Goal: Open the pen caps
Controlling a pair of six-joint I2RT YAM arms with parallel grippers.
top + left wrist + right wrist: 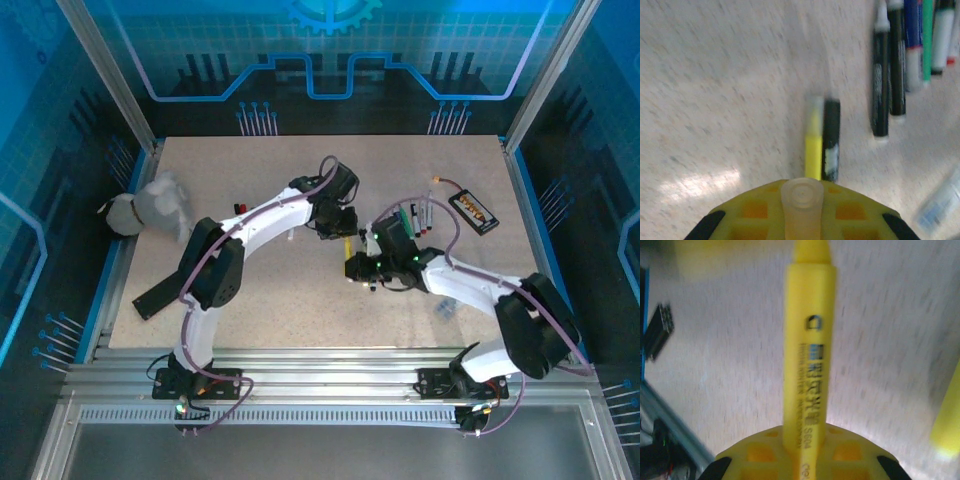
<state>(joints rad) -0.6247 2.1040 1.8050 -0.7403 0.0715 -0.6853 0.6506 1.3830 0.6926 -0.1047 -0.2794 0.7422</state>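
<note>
Nearest you, your right hand [363, 265] is clamped on the barrel of a yellow highlighter [809, 340]. Its bare yellow tip points away from the wrist camera, and the lower barrel is buried between the pads. Just beyond it, mid-counter [300, 300], your left hand [340, 232] grips a clear cap [801, 197]. You see only the cap's round end, because the rest sits inside the yellow pads. Past the cap, a yellow shape and a black one lie side by side, too blurred to name. Farther right lies a row of pens [897, 60] in black, blue and green. Their far ends are cut off by the frame, so you cannot tell which have caps on. Farthest right sits a flat black device [473, 211] with an orange label.
</note>
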